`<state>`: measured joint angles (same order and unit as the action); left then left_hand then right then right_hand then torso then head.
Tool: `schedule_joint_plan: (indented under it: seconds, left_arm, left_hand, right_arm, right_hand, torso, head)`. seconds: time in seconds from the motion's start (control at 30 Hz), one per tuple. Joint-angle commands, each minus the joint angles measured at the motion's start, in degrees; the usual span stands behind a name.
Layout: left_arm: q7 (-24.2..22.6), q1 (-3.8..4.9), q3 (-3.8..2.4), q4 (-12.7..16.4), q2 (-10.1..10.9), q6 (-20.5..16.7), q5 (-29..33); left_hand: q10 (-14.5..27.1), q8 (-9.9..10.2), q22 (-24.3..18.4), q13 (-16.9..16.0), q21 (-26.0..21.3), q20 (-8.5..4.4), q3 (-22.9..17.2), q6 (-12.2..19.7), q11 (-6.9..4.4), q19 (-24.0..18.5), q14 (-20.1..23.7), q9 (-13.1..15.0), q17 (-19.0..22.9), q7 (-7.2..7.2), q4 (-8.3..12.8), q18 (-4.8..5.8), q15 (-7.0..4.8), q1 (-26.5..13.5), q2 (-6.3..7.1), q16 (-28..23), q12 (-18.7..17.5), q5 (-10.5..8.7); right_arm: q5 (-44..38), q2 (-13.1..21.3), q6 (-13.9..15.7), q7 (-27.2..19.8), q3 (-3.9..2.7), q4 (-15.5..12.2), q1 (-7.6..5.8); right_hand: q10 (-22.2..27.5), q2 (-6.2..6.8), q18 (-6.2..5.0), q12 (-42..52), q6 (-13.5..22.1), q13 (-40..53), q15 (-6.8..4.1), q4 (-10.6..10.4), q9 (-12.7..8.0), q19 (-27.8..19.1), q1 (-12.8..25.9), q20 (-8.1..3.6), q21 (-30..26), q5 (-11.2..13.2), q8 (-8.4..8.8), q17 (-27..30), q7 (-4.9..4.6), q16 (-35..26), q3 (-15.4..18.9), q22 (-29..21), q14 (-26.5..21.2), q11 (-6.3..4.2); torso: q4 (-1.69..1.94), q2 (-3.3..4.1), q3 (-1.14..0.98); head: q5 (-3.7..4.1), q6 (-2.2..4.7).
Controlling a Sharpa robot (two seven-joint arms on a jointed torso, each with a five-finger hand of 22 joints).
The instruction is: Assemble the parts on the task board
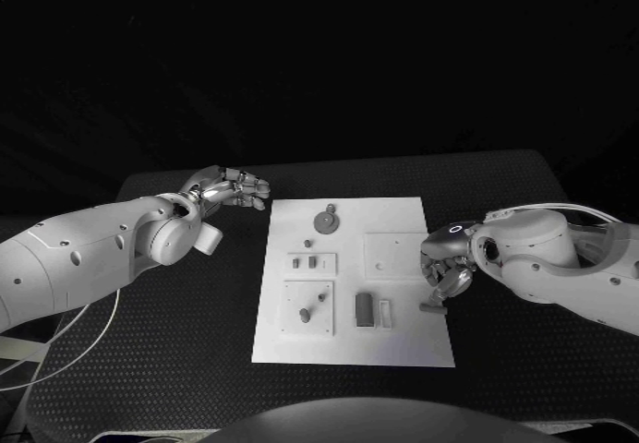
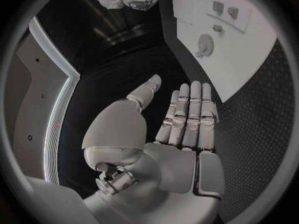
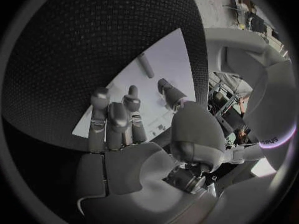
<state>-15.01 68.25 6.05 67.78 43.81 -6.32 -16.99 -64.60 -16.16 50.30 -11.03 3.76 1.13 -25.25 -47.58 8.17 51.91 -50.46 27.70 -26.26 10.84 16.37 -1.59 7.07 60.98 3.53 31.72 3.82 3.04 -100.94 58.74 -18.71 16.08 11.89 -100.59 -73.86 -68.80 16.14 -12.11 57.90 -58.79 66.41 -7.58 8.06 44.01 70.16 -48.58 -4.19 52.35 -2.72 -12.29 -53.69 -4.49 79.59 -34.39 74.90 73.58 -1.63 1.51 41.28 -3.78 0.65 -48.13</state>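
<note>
We read this as the pick stage, judging by how things lie: the small grey parts sit unassembled on the flat white rectangular task board point(image 1: 400, 217) in the middle of the black table point(image 1: 160, 351). On the board we see a round grey gear-like disc point(image 1: 325, 221) near the far edge, two small grey blocks point(image 1: 307, 263) on a raised white tile, a grey upright bar point(image 1: 362, 309) beside a pale one nearer the robot, and a plain white square tile point(image 1: 395, 254) on the right. Our right hand point(image 1: 446, 272) hangs over the board's right edge, fingers partly curled downward, with a small grey rod lying on the board just beyond the fingertips, not yet held. In the right wrist view the fingers point(image 3: 109, 117) stand fairly straight and side by side with the thumb apart, nothing plainly in the palm. Our left hand point(image 1: 229, 192) hovers off the board's far left corner, over bare table; in its wrist view the fingers point(image 2: 190, 112) are extended together, thumb out, holding nothing. Next move, in our judgement: move the right hand to that rod and grasp it, then carry it to its seat.
</note>
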Motion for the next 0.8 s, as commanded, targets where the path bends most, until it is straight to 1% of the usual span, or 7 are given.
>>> schedule_joint_plan:
  seconds: [0.03, 0.13, 0.27, 0.33, 0.57, 0.7, 0.8]
  left_arm:
    - [-0.5, 0.06, -0.03, 0.1, 0.0, 0.8, 0.3]
    - [-0.5, 0.06, -0.03, 0.0, 0.0, 0.8, 0.3]
    - [-0.5, 0.06, -0.03, 0.0, 0.0, 0.9, 0.3]
    - [-0.5, 0.05, -0.03, 0.0, 0.0, 0.9, 0.3]
    - [-0.5, 0.05, -0.03, 0.0, 0.1, 1.0, 0.3]
    - [-0.5, 0.05, -0.03, 0.0, 0.1, 1.0, 0.3]
    - [-0.5, 0.05, -0.03, 0.1, 0.1, 1.1, 0.3]
  left_hand:
    - [0.1, -0.2, -0.1, 0.1, 0.3, 0.23, 0.4, 0.1, 0.11, 0.1, -0.3, -0.1, -0.1, 0.17, 0.0, -0.66, -0.06, 0.0, -0.03, -0.3, 0.1, -0.11]
    - [0.1, -0.2, -0.1, 0.1, 0.3, 0.23, 0.4, 0.1, 0.11, 0.1, -0.3, -0.1, -0.1, 0.17, 0.0, -0.66, -0.06, 0.0, -0.03, -0.4, 0.1, -0.11]
    - [0.1, -0.2, -0.1, 0.1, 0.3, 0.23, 0.4, 0.1, 0.11, 0.1, -0.3, -0.1, -0.1, 0.17, 0.0, -0.66, -0.06, 0.0, -0.04, -0.4, 0.1, -0.11]
    - [0.1, -0.2, -0.1, 0.1, 0.3, 0.23, 0.4, 0.1, 0.11, 0.1, -0.3, -0.1, -0.1, 0.17, 0.0, -0.66, -0.06, 0.0, -0.04, -0.4, 0.1, -0.11]
    - [0.1, -0.2, -0.1, 0.1, 0.3, 0.23, 0.4, 0.1, 0.11, 0.1, -0.3, -0.1, -0.1, 0.17, 0.0, -0.66, -0.06, -0.1, -0.05, -0.4, 0.1, -0.11]
    - [0.1, -0.2, -0.1, 0.1, 0.3, 0.23, 0.4, 0.1, 0.11, 0.1, -0.3, -0.1, -0.2, 0.17, 0.0, -0.66, -0.06, -0.1, -0.05, -0.4, 0.1, -0.11]
    - [0.1, -0.2, -0.1, 0.1, 0.3, 0.23, 0.4, 0.1, 0.11, 0.1, -0.3, -0.1, -0.2, 0.17, 0.0, -0.65, -0.05, -0.1, -0.06, -0.4, 0.1, -0.11]
  right_arm:
    - [-3.2, -0.2, -2.7, 1.1, 0.11, 0.3, 0.90]
    - [-3.2, -0.5, -3.4, 0.9, 0.25, 0.5, 1.28]
    - [-3.2, -0.8, -3.9, 1.0, 0.49, 0.8, 2.28]
    - [-3.3, -1.0, -3.6, 1.0, 0.57, 0.8, 2.73]
    - [-3.7, -1.7, -3.0, 0.6, 0.88, 0.9, 3.62]
    - [-4.4, -2.0, -2.6, 0.7, 0.99, 1.4, 4.04]
    - [-4.7, -2.2, -2.6, 0.7, 1.06, 1.7, 4.29]
  right_hand:
    - [0.2, 0.37, -2.85, -0.2, -0.2, -0.1, 0.05, -0.3, -0.1, -0.4, -0.1, 0.16, -0.2, -0.1, 0.20, 0.1, -0.41, -0.2, 0.0, 0.5, -0.3, 0.16]
    - [0.3, 0.30, -2.87, -0.3, -0.2, -0.1, 0.06, -0.3, 0.0, -0.4, -0.1, 0.21, -0.2, -0.1, 0.19, 0.1, -0.42, -0.2, 0.0, 0.5, -0.3, 0.17]
    - [0.2, 0.06, -2.89, -0.3, -0.5, -0.1, 0.07, -0.4, 0.0, -0.4, -0.3, 0.34, -0.3, -0.1, 0.09, 0.2, -0.39, -0.2, -0.1, 0.5, -0.3, 0.16]
    - [0.2, -0.13, -2.89, -0.3, -0.6, -0.2, 0.06, -0.5, 0.0, -0.4, -0.5, 0.41, -0.3, -0.1, 0.04, 0.2, -0.36, -0.2, -0.3, 0.5, -0.3, 0.13]
    - [-0.3, -1.51, -2.89, -0.1, -1.5, -0.3, -0.09, -0.5, 0.2, -0.1, -2.0, 0.59, -0.1, -0.1, -0.33, 0.3, -0.12, -0.1, -0.9, 0.6, 0.0, -0.07]
    - [-0.7, -2.89, -2.89, -0.1, -2.1, -0.4, -0.19, -0.2, 0.3, 0.0, -2.6, 0.72, 0.0, -0.1, -0.55, 0.4, 0.04, 0.0, -0.9, 0.6, 0.1, -0.22]
    - [-1.1, -4.95, -2.89, -0.1, -3.0, -0.6, -0.37, 0.9, 0.4, 0.0, -3.2, 0.91, 0.1, -0.1, -0.92, 0.5, 0.34, 0.1, -0.2, 0.8, 0.4, -0.47]
  torso:
    - [0.10, 0.06, 0.02]
    - [0.11, 0.05, 0.04]
    - [0.15, 0.08, 0.05]
    - [0.16, 0.09, 0.08]
    - [0.18, 0.09, 0.07]
    - [0.19, 0.10, 0.08]
    - [0.19, 0.11, 0.11]
  head:
    - [0.17, -0.07]
    - [0.22, -0.12]
    - [0.28, -0.17]
    - [0.29, -0.17]
    - [0.19, -0.31]
    - [0.17, -0.33]
    - [0.17, -0.35]
